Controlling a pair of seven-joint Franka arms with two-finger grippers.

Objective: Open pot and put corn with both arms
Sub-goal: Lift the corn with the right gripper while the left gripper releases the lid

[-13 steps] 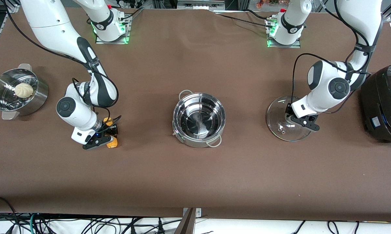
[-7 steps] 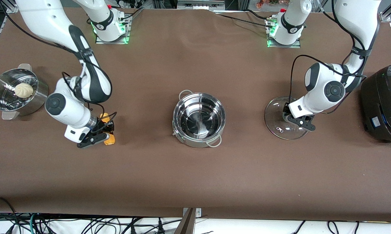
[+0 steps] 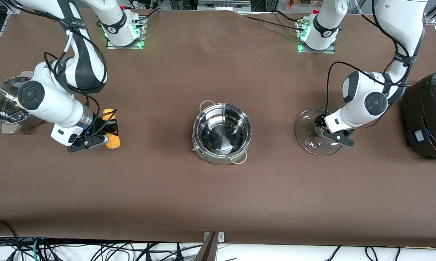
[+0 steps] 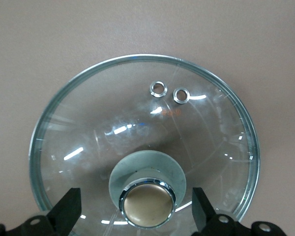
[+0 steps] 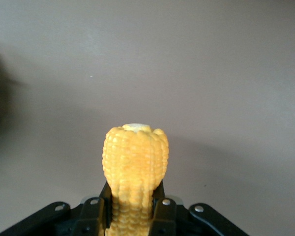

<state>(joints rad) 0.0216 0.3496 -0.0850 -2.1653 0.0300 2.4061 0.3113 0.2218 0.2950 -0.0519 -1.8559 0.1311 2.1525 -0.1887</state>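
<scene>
The pot [image 3: 222, 105] stands open and empty in the middle of the table. Its glass lid [image 3: 307, 125] lies flat on the table toward the left arm's end. My left gripper [image 3: 328, 133] is low over the lid and open. In the left wrist view the gripper [image 4: 133, 202] has its fingers [image 4: 69, 209] on either side of the lid's knob [image 4: 147, 204], apart from it. My right gripper [image 3: 102, 136] is shut on the corn [image 3: 112, 140] and holds it above the table toward the right arm's end. In the right wrist view the corn [image 5: 135, 162] sticks out from that gripper [image 5: 132, 214].
A steel steamer bowl [image 3: 2, 105] stands at the right arm's end, partly hidden by the right arm. A big black cooker [image 3: 426, 116] stands at the left arm's end, beside the lid.
My right arm has lifted the corn off the table and carried it toward the steamer bowl's end. My left gripper has stayed at the lid's knob, shifting only slightly.
</scene>
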